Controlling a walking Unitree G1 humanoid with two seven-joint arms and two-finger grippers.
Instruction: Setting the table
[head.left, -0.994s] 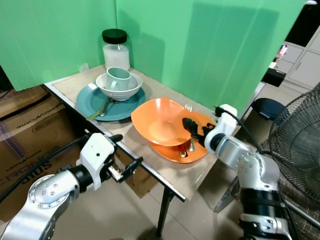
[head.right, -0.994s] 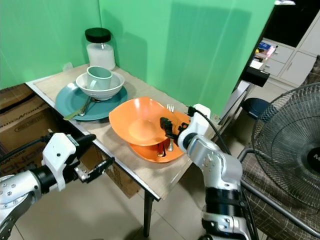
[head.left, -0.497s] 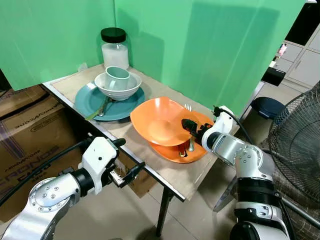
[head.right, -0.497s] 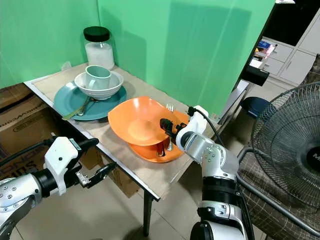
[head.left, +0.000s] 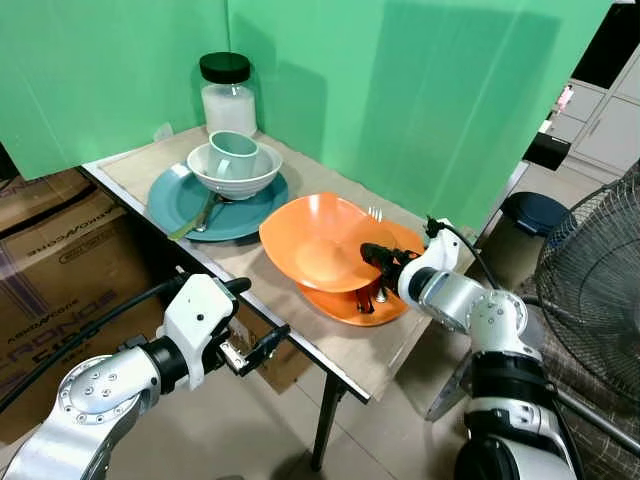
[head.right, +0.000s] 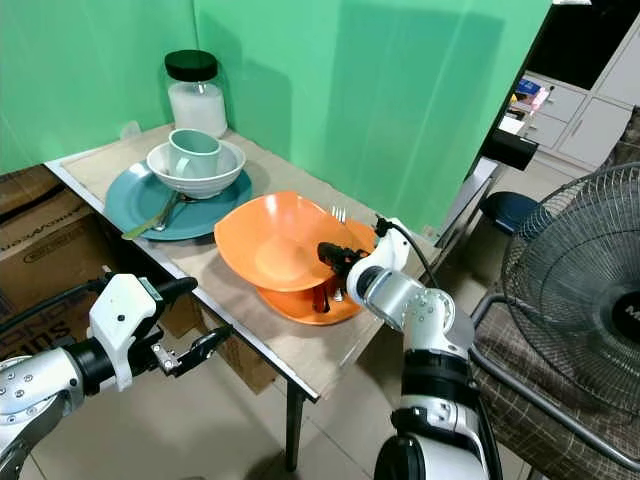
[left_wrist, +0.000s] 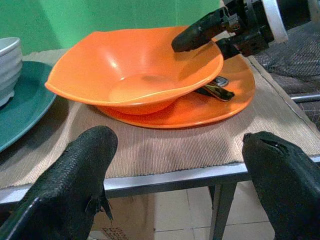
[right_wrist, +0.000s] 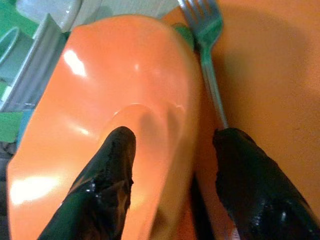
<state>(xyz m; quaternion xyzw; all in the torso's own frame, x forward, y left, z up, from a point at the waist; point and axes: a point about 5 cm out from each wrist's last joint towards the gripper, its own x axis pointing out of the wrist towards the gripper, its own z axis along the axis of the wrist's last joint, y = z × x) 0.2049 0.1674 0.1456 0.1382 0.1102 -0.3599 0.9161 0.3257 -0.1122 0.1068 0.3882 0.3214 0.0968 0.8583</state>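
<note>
While the right gripper (head.right: 335, 255) straddles the rim of the shallow orange plastic bowl (head.left: 318, 245), its jaws sit apart: one finger inside the bowl, the other outside, over the flat orange plate (head.left: 392, 300) underneath. The bowl is tilted, resting on the plate w/ a silver metal fork (right_wrist: 209, 50) and other cutlery tucked below it. All this sits on a woven mat on the surface (head.left: 370, 358), near its front-right corner. Further back-left: a round teal plate (head.left: 178, 205) carrying a white ribbed bowl (head.left: 235, 178) w/ a pale green mug (head.left: 234, 155) inside, & a glass jar w/ black lid (head.left: 227, 93) behind. The left gripper (head.left: 250, 345) hangs above the surface's front edge, jaws apart, holding nothing.
</note>
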